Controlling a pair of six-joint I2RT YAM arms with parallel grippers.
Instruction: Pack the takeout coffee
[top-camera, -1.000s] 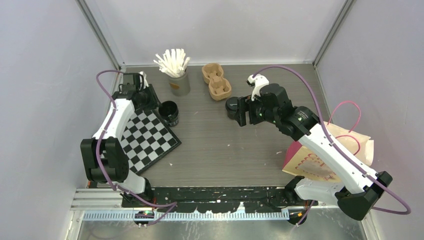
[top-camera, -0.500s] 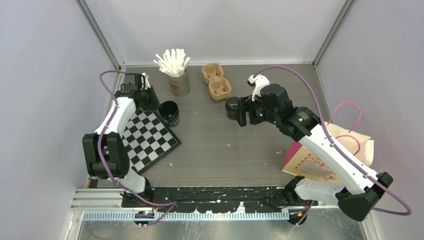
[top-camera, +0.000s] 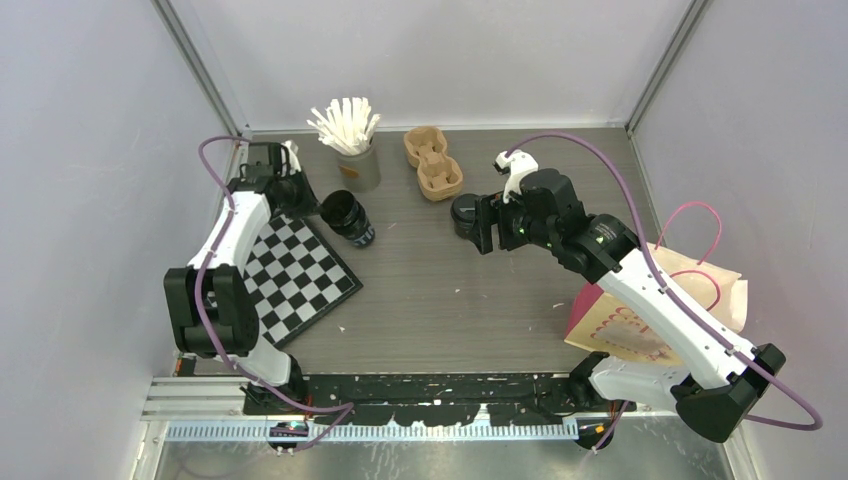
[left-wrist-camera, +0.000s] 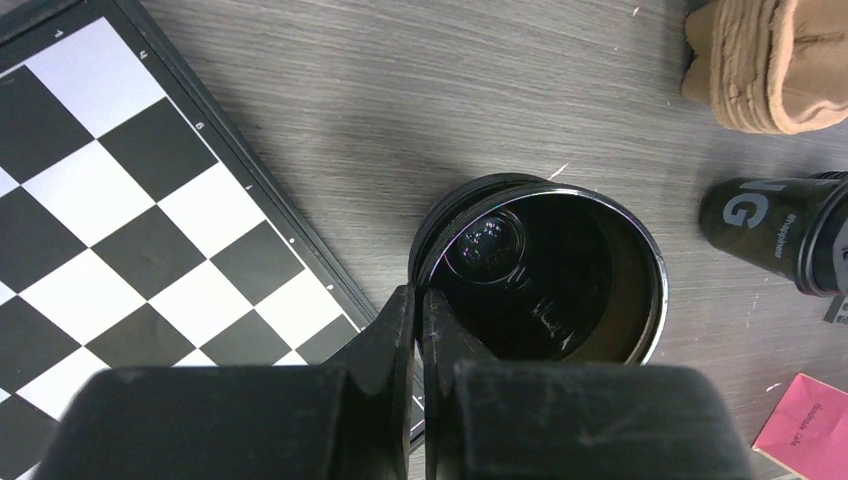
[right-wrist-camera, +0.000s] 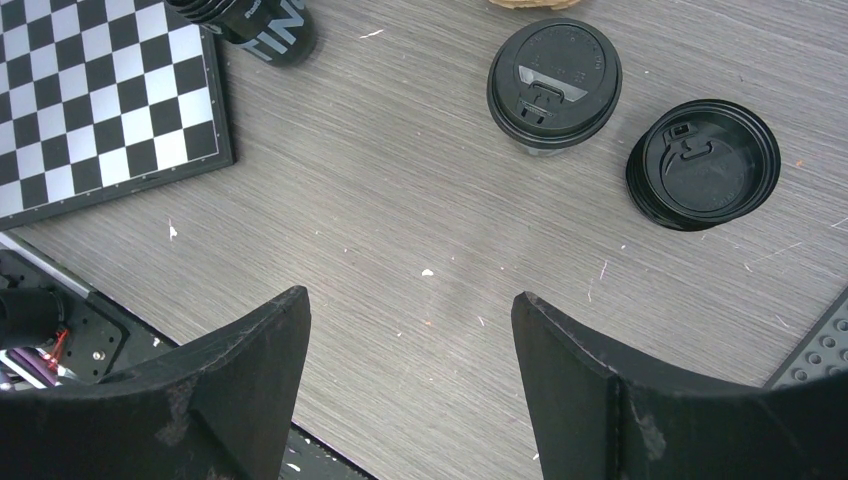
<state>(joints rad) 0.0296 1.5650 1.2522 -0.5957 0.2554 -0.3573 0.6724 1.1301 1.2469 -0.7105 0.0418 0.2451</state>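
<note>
Your left jaws had just pinched shut on the rim of the open black paper cup (left-wrist-camera: 560, 290), tilting it beside the checkered board (left-wrist-camera: 120, 200). Nearest, your right arm (top-camera: 660, 300) half hid the pink paper bag (top-camera: 600, 325). Right jaws hung spread near a lidded black cup (right-wrist-camera: 555, 85) and a second black lid (right-wrist-camera: 703, 163), perhaps capping another. The far brown pulp carrier (top-camera: 432, 160) held nothing; packing had barely begun.

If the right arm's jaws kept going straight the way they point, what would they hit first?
Probably the bare table: the right gripper angles down at it, jaws open, nothing between them. The lidded black cup stands further on; depth is unclear.
</note>
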